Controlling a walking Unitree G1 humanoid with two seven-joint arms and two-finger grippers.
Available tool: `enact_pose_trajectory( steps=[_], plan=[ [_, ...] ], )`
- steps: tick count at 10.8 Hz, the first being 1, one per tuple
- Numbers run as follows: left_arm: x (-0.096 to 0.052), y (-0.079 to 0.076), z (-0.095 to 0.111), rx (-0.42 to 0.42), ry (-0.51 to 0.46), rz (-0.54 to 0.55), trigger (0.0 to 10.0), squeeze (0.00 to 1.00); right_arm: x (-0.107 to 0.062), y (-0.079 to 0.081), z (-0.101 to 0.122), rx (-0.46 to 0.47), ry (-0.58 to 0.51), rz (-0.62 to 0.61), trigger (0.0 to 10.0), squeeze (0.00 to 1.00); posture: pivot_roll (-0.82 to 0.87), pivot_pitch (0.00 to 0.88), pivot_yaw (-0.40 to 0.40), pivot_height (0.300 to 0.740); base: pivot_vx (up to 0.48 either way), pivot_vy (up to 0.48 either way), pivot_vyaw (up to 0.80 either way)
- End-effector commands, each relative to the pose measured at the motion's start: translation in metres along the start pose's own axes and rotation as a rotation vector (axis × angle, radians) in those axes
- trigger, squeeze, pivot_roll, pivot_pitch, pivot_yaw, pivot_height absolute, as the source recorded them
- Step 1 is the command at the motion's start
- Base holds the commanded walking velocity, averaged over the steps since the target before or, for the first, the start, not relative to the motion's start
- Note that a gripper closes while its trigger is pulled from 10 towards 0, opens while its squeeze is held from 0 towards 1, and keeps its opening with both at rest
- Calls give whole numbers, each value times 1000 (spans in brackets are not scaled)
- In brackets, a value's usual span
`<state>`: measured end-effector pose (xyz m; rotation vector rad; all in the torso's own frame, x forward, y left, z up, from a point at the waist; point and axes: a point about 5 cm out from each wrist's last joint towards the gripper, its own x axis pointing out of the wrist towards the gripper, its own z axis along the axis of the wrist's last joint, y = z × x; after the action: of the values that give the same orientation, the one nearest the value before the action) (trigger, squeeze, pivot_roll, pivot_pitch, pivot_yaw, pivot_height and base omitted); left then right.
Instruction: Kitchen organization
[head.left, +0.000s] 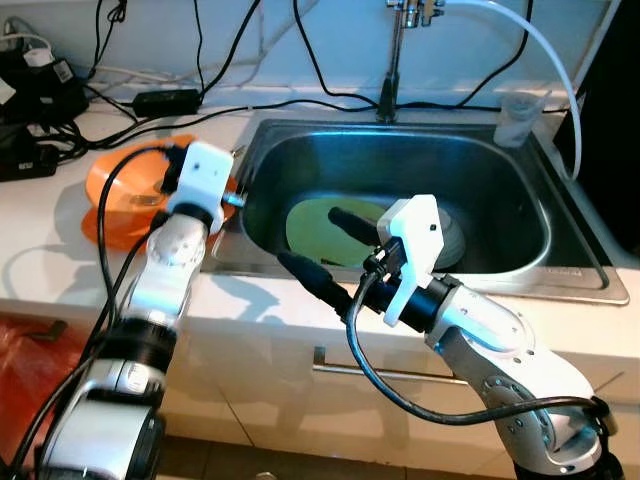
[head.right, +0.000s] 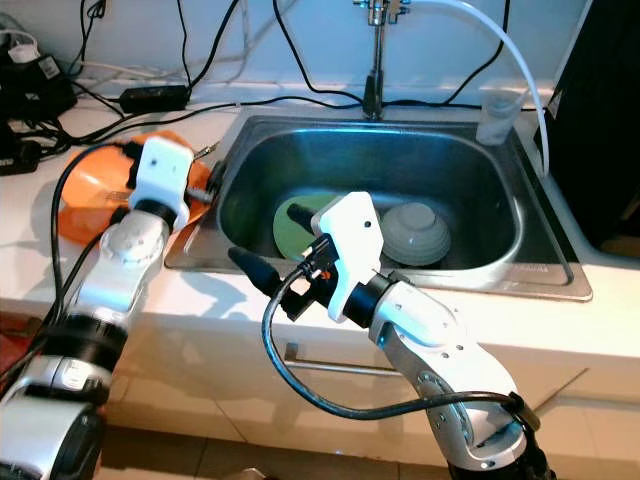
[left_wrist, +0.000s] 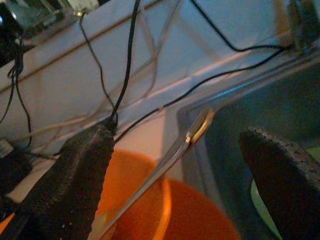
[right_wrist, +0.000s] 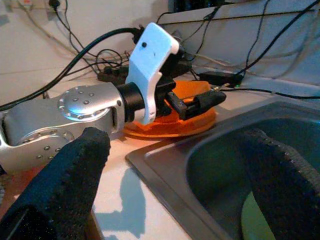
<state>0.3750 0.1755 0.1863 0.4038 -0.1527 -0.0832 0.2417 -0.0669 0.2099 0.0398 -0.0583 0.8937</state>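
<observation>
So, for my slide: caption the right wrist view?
Open right gripper faces left gripper over orange bowl beside sink.

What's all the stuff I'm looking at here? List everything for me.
Sink: one, steel, set in the white counter.
Tap: one, metal, behind the sink.
Hose: one, white, curving from the tap to the right.
Plate: one, green, in the sink.
Bowl: one, grey, upside down in the sink, right of the plate.
Cup: one, clear, at the sink's back right corner.
Orange bowls: orange, stacked on the counter left of the sink; count unclear.
Spoon: one, metal, resting in the orange bowls.
Cables: several, black, along the wall.
Left gripper: open, over the orange bowls.
Right gripper: open, at the sink's front edge.
</observation>
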Motion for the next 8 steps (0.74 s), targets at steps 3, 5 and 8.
enact_pose_trajectory(
  steps=[3, 5, 8],
  plan=[
    [10, -2, 1, 0, -5, -25, 3216, 0, -5, 4, 6, -15, -9, -33, 10000, 0, -104, 2, 120, 740, 0, 0, 0],
    [15, 0, -6, -8, 38, -15, 0, 0, -5, 3, 7, -20, -5, -46, 10000, 0, -105, 3, 122, 740, 0, 0, 0],
    [18, 5, -9, -6, 61, 4, 0, 0, -7, 2, 8, -26, -2, -59, 10000, 0, -121, 2, 127, 740, 0, 0, 0]
  ],
)
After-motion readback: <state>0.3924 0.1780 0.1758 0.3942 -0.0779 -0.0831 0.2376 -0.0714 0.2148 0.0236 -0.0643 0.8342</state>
